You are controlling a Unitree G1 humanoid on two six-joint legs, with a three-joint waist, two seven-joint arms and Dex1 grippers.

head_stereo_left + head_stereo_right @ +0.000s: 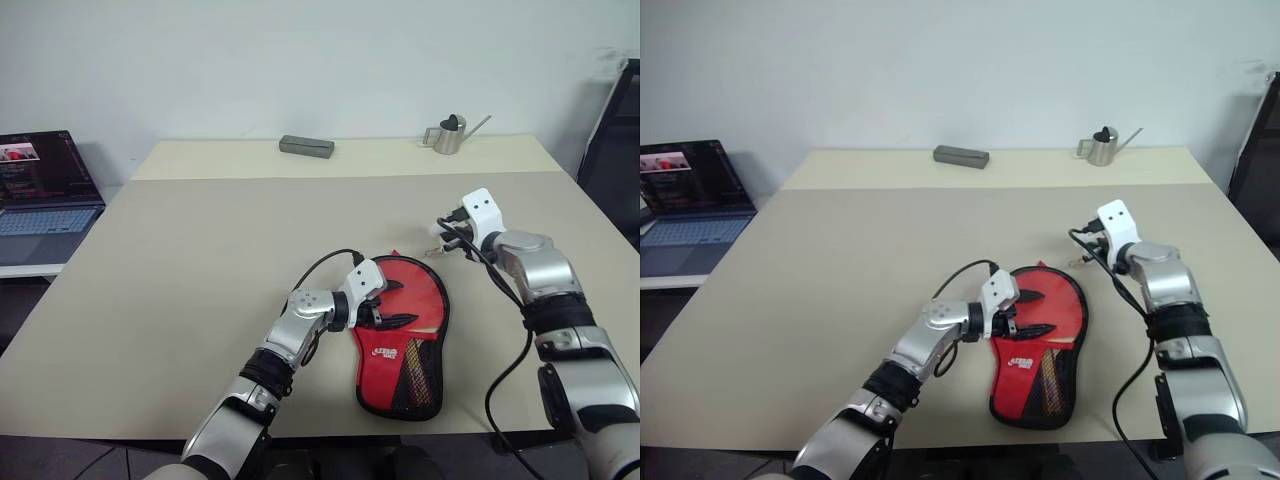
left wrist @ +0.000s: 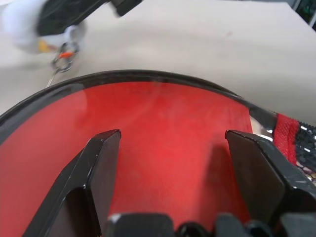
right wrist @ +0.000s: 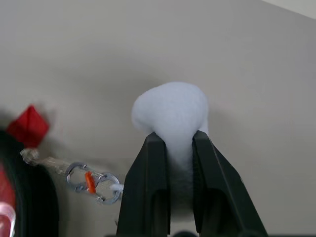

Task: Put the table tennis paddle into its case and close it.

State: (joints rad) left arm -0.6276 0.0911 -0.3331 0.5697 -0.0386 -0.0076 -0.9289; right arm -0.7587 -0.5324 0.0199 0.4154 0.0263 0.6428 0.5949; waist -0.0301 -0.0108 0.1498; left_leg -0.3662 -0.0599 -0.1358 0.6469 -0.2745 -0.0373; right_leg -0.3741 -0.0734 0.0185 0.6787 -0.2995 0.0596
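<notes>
Lying flat on the desk near its front edge, the case shows its red face upward, with a white logo and a black mesh panel toward its narrow handle end. Judged from these views, the table tennis paddle is already inside or largely so: the left wrist view shows a broad, smooth red surface bordered by a dark curved rim, which cannot be told apart as paddle rubber or case fabric. The closing step appears to be in hand and unfinished, since whether the zip has run its full course cannot be seen.

The left pincer rests over the round part of the case, its two black fingers spread wide and laid on the red surface, apparently steadying it. Beyond the rounded end of the case, the right pincer is clamped narrowly on the white pom-pom charm, which joins the case through a small metal clip with an orange mark and a short cord. A small red tab lies beside the dark rim there.

At the far edge of the desk stand a grey block and a small metal watering can; a laptop sits to the left.
</notes>
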